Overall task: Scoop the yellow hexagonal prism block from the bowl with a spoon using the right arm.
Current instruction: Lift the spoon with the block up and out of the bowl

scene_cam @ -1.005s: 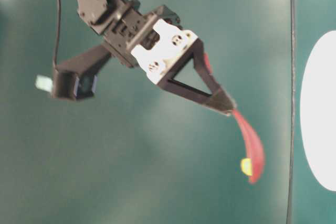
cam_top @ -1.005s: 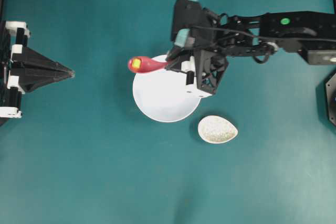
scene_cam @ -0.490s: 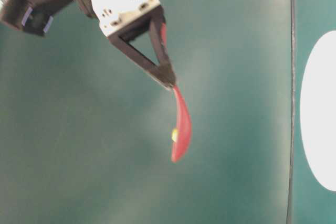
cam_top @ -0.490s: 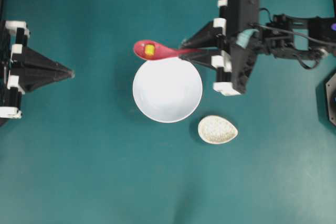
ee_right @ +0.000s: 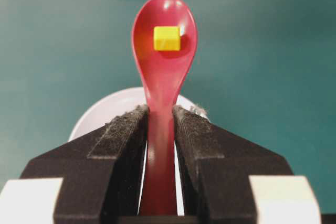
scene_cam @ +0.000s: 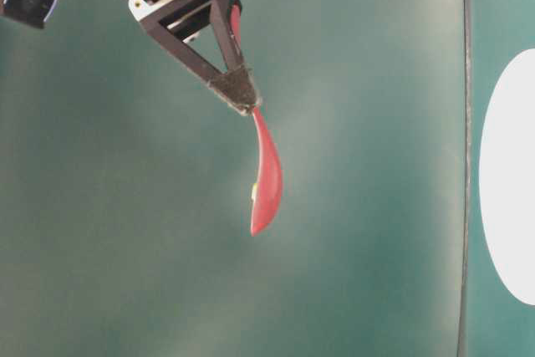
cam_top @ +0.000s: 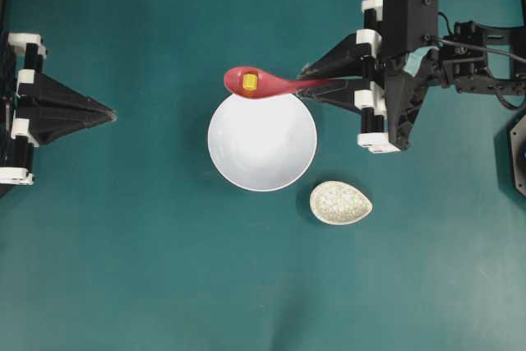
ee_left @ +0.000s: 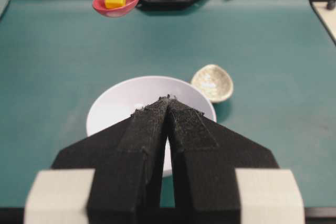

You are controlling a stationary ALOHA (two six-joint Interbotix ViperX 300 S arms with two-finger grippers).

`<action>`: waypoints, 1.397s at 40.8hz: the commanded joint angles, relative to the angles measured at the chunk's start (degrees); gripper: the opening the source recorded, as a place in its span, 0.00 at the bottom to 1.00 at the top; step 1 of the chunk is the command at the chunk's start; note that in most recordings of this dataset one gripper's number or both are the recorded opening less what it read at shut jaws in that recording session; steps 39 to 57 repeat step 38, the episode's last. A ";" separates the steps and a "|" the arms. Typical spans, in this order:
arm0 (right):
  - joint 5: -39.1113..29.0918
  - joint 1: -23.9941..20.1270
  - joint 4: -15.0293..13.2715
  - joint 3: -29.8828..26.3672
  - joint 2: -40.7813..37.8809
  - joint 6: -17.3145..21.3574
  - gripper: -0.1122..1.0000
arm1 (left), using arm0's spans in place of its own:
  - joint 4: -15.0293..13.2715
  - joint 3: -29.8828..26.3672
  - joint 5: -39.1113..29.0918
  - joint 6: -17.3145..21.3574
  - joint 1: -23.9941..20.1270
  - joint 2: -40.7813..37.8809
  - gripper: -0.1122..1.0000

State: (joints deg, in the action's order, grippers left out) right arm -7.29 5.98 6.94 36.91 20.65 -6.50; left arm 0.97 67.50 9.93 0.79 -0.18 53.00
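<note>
Red spoon (cam_top: pixel 267 84), pinched tight in the right gripper (cam_top: pixel 316 85), has lifted the yellow block (cam_top: pixel 250 81) clear of the white bowl (cam_top: pixel 261 142), so scooping looks done.

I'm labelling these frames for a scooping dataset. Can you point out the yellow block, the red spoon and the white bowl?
yellow block (ee_right: pixel 167 39), right wrist view, on its top face.
red spoon (cam_top: pixel 283 85), overhead view, where scoop narrows into handle.
white bowl (cam_top: pixel 261 145), overhead view, on its bare inner floor.
</note>
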 commanded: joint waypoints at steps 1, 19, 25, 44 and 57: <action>0.26 -0.26 0.00 -0.70 0.88 0.09 0.30 | 0.18 -1.32 0.62 0.09 -0.09 -0.26 0.09; 0.35 -0.18 0.00 -1.05 0.97 -0.09 0.30 | 0.18 -0.97 1.14 0.09 -0.09 -1.23 0.09; 0.35 -0.18 -0.09 -1.05 0.97 -0.09 0.30 | 0.18 -0.97 1.67 0.09 0.00 -2.29 0.09; 0.62 -0.18 0.00 -1.14 0.97 -0.26 0.30 | 0.18 -0.53 2.29 0.09 -0.09 -3.08 0.09; 0.62 -0.18 0.00 -1.14 0.97 -0.26 0.30 | 0.18 -0.53 2.29 0.09 -0.09 -3.08 0.09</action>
